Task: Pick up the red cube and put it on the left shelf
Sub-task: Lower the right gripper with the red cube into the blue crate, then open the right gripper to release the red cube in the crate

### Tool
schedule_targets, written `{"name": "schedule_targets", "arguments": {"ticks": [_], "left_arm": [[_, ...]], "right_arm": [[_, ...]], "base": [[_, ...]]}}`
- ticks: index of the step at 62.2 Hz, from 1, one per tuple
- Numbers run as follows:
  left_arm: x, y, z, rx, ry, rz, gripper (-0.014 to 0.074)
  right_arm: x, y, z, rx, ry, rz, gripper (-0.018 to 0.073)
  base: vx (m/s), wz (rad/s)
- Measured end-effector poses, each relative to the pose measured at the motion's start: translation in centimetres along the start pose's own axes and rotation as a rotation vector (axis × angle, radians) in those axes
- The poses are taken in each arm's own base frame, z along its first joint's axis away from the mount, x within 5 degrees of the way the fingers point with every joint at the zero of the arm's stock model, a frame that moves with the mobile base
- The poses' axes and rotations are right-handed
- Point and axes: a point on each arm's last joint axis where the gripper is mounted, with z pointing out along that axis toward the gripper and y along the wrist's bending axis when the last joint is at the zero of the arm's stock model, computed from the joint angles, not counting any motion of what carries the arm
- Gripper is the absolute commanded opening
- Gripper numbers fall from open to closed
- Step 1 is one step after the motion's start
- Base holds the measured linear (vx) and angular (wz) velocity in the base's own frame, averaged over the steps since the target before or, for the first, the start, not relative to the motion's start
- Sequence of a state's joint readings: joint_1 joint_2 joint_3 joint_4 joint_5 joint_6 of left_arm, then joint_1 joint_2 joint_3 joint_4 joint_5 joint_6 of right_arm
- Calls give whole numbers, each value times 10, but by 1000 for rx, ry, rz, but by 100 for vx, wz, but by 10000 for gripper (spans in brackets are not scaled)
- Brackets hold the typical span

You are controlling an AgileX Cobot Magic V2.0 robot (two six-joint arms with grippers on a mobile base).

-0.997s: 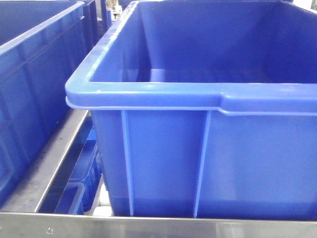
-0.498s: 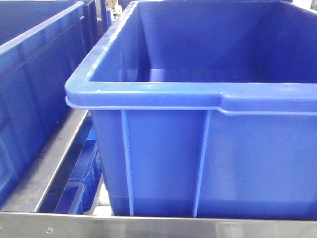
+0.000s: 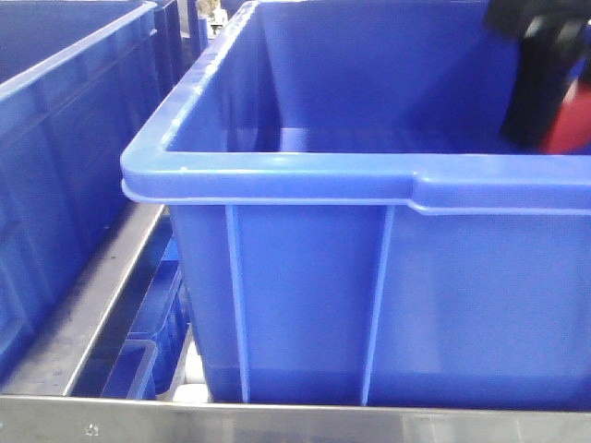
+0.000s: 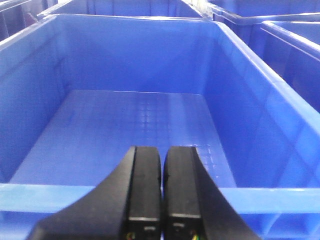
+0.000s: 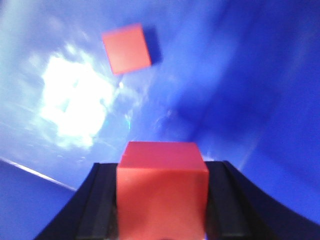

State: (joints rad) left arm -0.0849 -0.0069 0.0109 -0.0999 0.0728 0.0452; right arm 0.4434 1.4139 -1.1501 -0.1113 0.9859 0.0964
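Right gripper (image 5: 162,202) is clamped hard on the red cube (image 5: 162,175), black fingers (image 5: 102,200) pressing both its sides. In the front view that gripper (image 3: 554,101) hangs at 2 o'clock, inside the mouth of the big blue crate (image 3: 305,180), red cube (image 3: 571,125) peeking out beside it. The crate sits on the right, steel front rail (image 3: 369,426) along 6 o'clock. Below the held cube, at 11 o'clock in the right wrist view, a second red cube (image 5: 126,48) lies on the glossy blue surface. Left gripper (image 4: 162,162) hovers over a blue crate's near rim (image 4: 280,197), fingers pressed together on nothing.
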Motion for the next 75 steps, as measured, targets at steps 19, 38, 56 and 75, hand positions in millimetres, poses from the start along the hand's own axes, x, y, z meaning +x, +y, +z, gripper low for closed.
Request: {"name": "schedule_targets", "arguments": {"ticks": [19, 38, 56, 75], "left_arm": [[0, 0, 0, 0, 0, 0, 102], [0, 0, 0, 0, -2, 0, 101], [0, 0, 0, 0, -4, 0, 102], [0, 0, 0, 0, -4, 0, 102]], "right_arm": [[-10, 6, 55, -2, 93, -16, 86], [-11, 10, 97, -1, 184, -28, 90], [-9, 11, 106, -1, 209, -32, 348], [-9, 11, 106, 0, 213, -32, 540]], "base": [[0, 0], [0, 0], [0, 0], [0, 0]]}}
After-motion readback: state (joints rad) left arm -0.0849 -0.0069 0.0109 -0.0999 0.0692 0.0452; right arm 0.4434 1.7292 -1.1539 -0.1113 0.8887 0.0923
